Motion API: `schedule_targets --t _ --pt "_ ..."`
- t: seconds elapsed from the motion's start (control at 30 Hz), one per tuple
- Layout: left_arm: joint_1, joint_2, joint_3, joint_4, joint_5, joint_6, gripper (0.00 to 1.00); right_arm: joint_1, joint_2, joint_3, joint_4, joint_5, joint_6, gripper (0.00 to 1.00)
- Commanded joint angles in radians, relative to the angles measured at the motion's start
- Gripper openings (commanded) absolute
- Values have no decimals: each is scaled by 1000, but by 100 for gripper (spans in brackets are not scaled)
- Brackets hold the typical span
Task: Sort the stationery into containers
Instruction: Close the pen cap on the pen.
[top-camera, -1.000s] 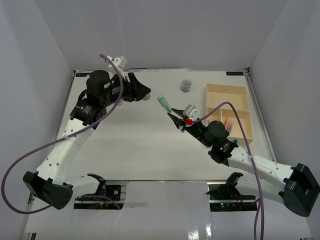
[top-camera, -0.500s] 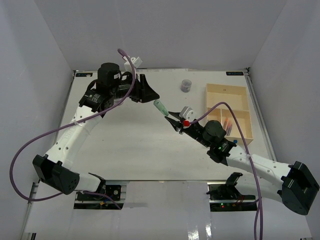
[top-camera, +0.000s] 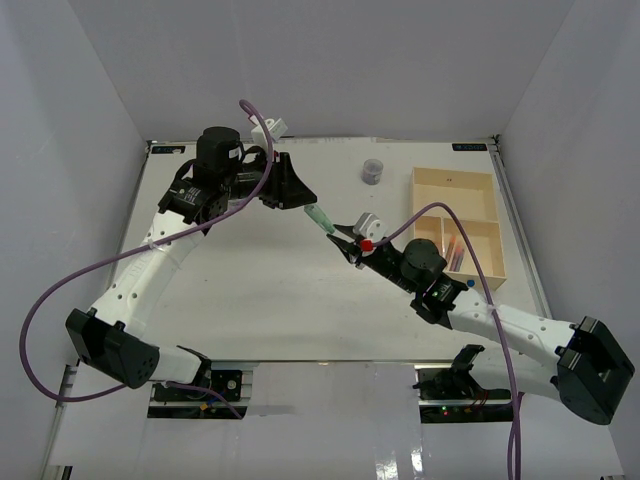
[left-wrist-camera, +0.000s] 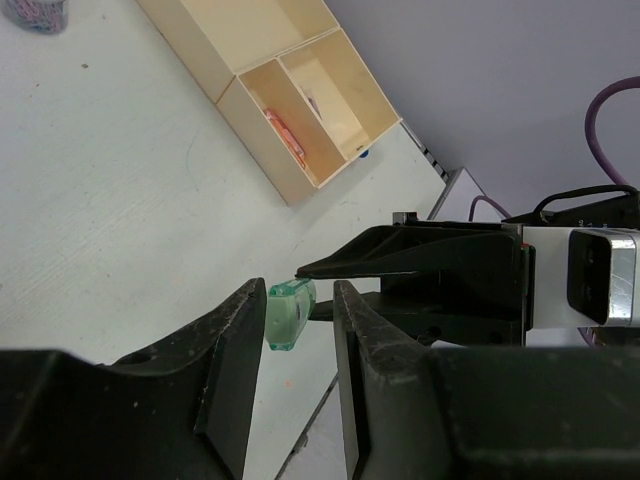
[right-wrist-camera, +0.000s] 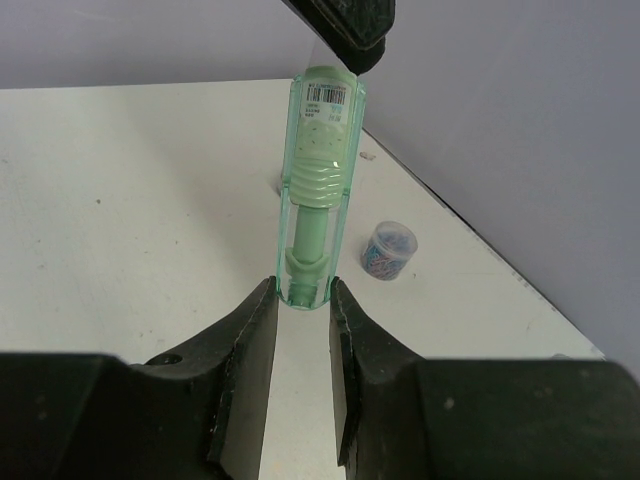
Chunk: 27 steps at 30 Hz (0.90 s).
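A translucent green pen-like stick (top-camera: 320, 217) hangs in the air over the middle of the table. My right gripper (top-camera: 341, 237) is shut on its lower end (right-wrist-camera: 305, 285). My left gripper (top-camera: 306, 204) has come in from the left, and its fingers straddle the stick's far end (left-wrist-camera: 290, 315). That end lies against one finger, with a gap to the other. The beige wooden tray (top-camera: 415, 200) stands at the right with pink and red items (top-camera: 456, 250) in its smaller sections. An orange piece (left-wrist-camera: 285, 138) shows in one section.
A small round grey-blue pot (top-camera: 372, 171) of coloured clips stands at the back, left of the tray, and shows again as a pot (right-wrist-camera: 389, 251) beyond the stick. Grey walls close in the table. Purple cables loop off both arms.
My left arm swung right to the green stick and its jaws narrowed around the stick's far end. My right gripper kept its grip and shifted slightly left.
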<state>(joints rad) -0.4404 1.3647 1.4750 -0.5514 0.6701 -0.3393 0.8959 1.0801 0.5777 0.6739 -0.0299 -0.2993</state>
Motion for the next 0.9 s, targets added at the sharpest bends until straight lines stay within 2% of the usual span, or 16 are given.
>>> schedule_targets --t 0.0,0.4,0.63,0.87 --pt "2 -23 16 -15 16 20 44 -6 0 51 33 -5 -11 8" --pt "2 -10 8 -36 -9 26 43 -6 9 68 33 -5 -12 8" --pt "0 -9 5 -36 -1 28 33 -5 14 80 41 1 -6 8" --pt "-1 -9 -18 -45 -1 25 31 -5 20 114 56 21 -4 8"
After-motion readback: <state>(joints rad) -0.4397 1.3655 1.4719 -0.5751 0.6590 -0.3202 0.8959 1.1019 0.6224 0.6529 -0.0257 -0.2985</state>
